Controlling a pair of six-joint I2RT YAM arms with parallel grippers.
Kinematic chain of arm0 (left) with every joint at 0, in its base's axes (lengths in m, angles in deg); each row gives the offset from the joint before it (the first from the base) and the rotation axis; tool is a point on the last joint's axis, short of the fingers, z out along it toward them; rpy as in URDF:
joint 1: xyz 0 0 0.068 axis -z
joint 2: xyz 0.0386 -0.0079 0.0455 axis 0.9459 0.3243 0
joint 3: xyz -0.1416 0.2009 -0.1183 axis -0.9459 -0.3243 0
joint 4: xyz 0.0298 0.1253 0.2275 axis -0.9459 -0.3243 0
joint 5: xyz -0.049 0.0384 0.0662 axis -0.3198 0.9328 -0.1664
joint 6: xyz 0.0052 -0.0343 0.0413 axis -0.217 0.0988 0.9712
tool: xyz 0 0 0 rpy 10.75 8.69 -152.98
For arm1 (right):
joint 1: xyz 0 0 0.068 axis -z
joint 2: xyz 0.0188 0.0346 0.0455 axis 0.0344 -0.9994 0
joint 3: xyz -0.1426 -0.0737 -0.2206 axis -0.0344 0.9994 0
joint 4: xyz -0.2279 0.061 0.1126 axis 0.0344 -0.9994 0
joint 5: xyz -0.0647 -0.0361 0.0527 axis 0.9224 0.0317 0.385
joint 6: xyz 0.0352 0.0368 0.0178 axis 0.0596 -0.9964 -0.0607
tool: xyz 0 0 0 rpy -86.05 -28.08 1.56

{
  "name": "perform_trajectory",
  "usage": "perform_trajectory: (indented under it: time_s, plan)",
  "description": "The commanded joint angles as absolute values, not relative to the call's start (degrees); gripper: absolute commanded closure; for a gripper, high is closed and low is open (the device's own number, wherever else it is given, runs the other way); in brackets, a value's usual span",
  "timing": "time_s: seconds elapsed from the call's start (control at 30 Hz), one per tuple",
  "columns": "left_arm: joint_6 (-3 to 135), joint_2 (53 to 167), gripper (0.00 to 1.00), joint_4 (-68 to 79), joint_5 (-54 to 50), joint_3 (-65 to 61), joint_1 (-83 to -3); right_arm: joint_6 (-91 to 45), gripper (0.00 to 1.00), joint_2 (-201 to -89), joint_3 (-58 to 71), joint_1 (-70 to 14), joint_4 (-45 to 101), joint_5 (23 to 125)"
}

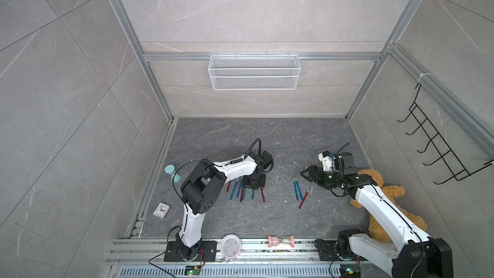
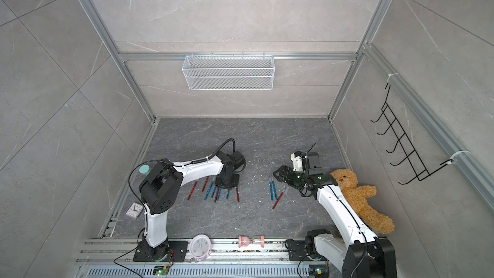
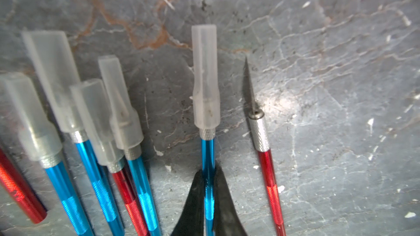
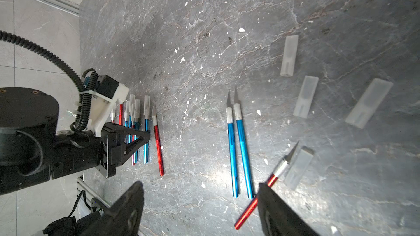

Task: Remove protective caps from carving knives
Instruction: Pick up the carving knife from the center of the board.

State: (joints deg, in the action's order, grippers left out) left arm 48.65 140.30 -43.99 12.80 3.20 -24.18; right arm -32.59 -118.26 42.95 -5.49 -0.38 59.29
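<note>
My left gripper (image 3: pixel 208 173) is shut on the blue handle of a carving knife (image 3: pixel 208 153) lying on the grey slab, its translucent protective cap (image 3: pixel 205 76) still on the tip. An uncapped red knife (image 3: pixel 268 166) lies beside it, and several capped knives (image 3: pixel 100 178) cluster on the other side. My right gripper (image 4: pixel 200 187) hangs open above the slab with nothing between its fingers. Near it lie two bare blue knives (image 4: pixel 238 150), a bare red knife (image 4: pixel 261 198) and several loose caps (image 4: pixel 305 96). Both top views show the left gripper (image 1: pixel 254 187) over the knife cluster.
A brown teddy bear (image 1: pixel 387 191) lies against the right arm. A small white clock (image 1: pixel 161 211) and a teal hourglass (image 1: pixel 171 172) sit at the left edge. A round pink clock (image 1: pixel 230 247) and a pink hourglass (image 1: pixel 281 241) rest on the front rail.
</note>
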Motion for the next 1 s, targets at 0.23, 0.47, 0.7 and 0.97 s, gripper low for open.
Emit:
perform_trajectory:
  time_s: [0.23, 0.47, 0.7, 0.97]
  plan:
    - [49.2, 134.36, 0.99, -43.72, 10.58, 3.0, -24.11, -30.92, 0.21, -118.14, 40.68, -5.35, -2.87, 59.55]
    - [49.32, 129.44, 1.0, -41.89, 6.06, 3.82, -24.09, -32.79, 0.21, -120.27, 40.68, -5.41, 0.92, 55.99]
    - [49.64, 127.36, 1.0, -34.56, -1.4, 3.63, -23.42, -35.98, 0.2, -122.85, 40.05, -7.21, 6.96, 53.1]
    - [50.44, 129.72, 1.0, -32.02, -4.23, 7.35, -20.33, -38.76, 0.17, -128.59, 36.96, -13.53, 12.3, 54.51]
